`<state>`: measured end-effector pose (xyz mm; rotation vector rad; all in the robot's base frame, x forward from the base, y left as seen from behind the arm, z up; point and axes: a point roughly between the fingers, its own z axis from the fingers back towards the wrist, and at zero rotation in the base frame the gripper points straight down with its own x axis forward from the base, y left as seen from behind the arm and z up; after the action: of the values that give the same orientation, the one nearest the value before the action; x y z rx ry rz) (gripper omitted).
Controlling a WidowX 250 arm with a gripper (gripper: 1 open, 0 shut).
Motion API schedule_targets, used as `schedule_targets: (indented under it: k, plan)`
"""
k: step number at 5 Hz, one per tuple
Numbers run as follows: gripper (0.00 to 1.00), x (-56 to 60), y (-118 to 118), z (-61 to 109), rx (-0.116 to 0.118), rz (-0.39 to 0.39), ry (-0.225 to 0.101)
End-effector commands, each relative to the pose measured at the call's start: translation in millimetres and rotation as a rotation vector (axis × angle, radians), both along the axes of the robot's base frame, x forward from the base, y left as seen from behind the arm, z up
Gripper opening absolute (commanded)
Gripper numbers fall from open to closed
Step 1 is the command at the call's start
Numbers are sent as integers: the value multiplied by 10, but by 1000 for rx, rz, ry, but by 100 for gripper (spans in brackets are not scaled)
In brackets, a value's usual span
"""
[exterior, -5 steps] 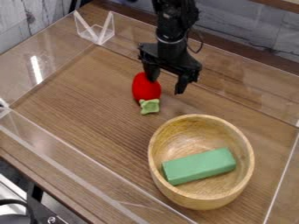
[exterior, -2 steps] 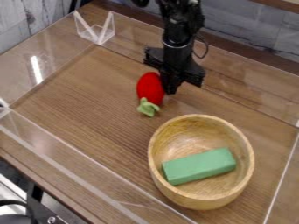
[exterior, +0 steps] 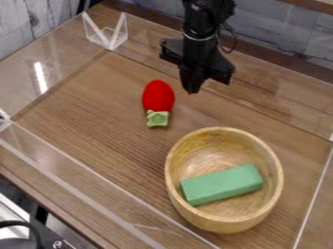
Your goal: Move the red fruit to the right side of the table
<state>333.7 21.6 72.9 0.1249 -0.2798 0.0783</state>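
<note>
The red fruit [exterior: 158,94] lies on the brown wooden table [exterior: 92,107], its light green cap [exterior: 158,118] pointing toward the front. My black gripper [exterior: 196,86] hangs just right of the fruit and a little above the tabletop. Its fingers point down, pressed together with nothing between them, and they are clear of the fruit.
A round wooden bowl [exterior: 267,156] holding a green rectangular block [exterior: 221,185] stands at the front right. Low clear acrylic walls [exterior: 39,146] border the table. A clear plastic corner piece [exterior: 107,31] stands at the back left.
The open jaws closed beside the fruit without catching it, and the gripper then rose. The fruit stayed on the table, nudged slightly left.
</note>
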Motion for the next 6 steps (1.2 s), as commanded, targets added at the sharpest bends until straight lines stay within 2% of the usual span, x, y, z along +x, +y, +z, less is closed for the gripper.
schedule_targets:
  k: [1, 2, 4, 6]
  plan:
    - [0, 108, -35, 304, 3, 12, -58]
    - [100, 140, -42, 358, 3, 19, -46]
    - [100, 41, 2, 236, 5, 68, 2]
    - [100, -95, -11, 122, 9, 64, 57]
